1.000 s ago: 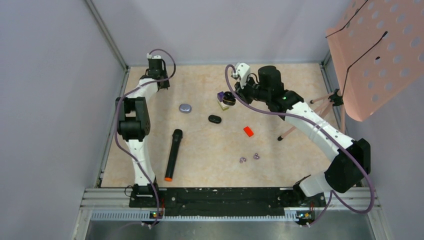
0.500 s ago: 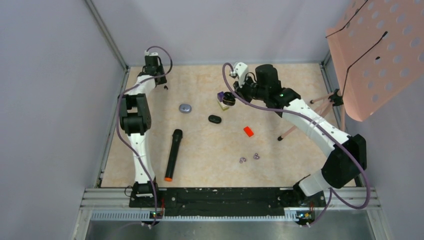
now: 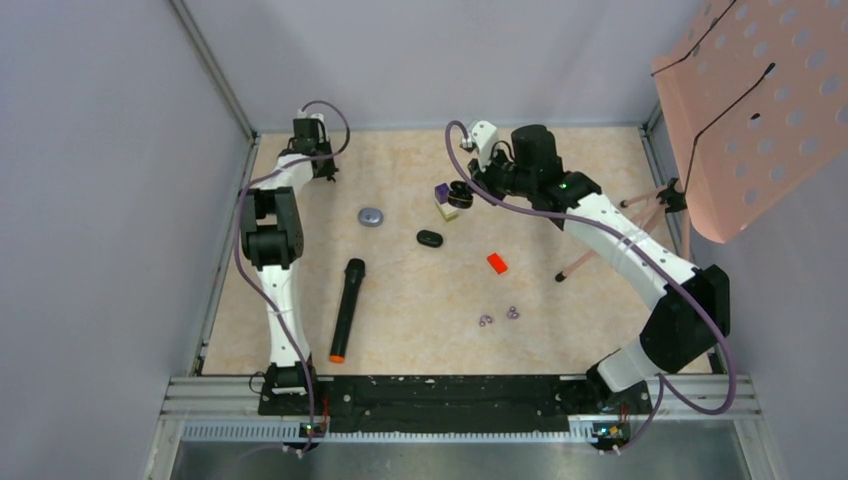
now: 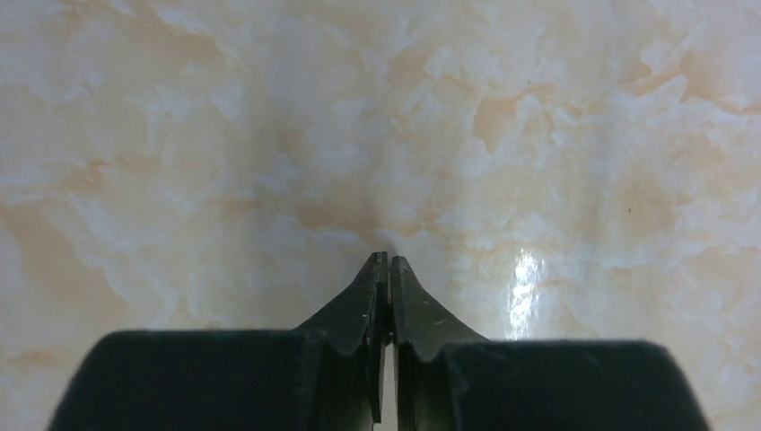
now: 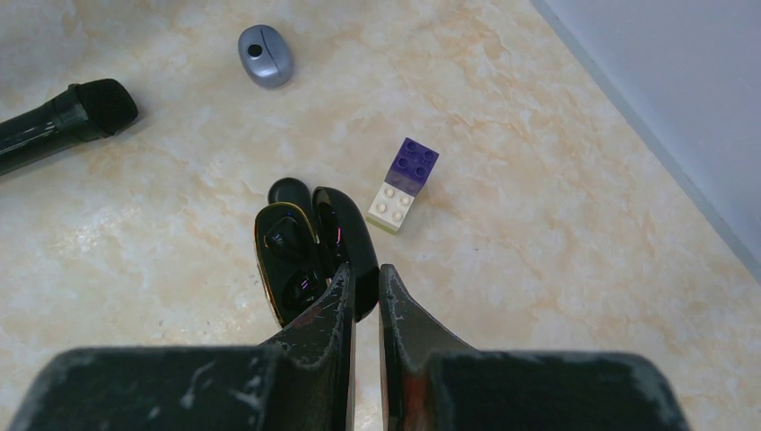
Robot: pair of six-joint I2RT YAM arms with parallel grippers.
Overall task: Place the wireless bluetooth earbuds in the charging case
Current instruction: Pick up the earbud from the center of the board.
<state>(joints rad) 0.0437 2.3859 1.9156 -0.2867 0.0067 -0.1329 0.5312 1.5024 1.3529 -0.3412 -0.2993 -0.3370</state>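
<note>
Looking down: a marbled beige table (image 3: 570, 330) between grey walls, with two white arms based at its near edge.
Left gripper (image 4: 388, 262): at the far left corner, close over bare table. Its fingers are pressed together with nothing between them.
Microphone (image 3: 345, 308): black with an orange end, lying lengthwise left of centre.
Grey oval (image 3: 371, 216): lying flat beyond the microphone.
Black oval (image 3: 430, 238): lying flat near the middle, apart from the grey oval.
Building block (image 5: 403, 184): a purple half joined to a cream half, just beside the case.
Charging case (image 5: 292, 256): black with a gold rim, hinged open at the right gripper's tips, over the far middle of the table.
Earbuds: cannot be picked out for certain. Dark shapes with a purple glint sit inside the open case.
Right gripper (image 5: 366, 283): fingers drawn almost together, pinching the edge of the case's lid.
Red block (image 3: 497, 263): small, lying alone right of centre.
Purple rings (image 3: 513, 312): tiny and pale, lying close together nearer the front edge.
Pink board (image 3: 760, 90): perforated and tilted, on a tripod (image 3: 600, 250) at the far right.
</note>
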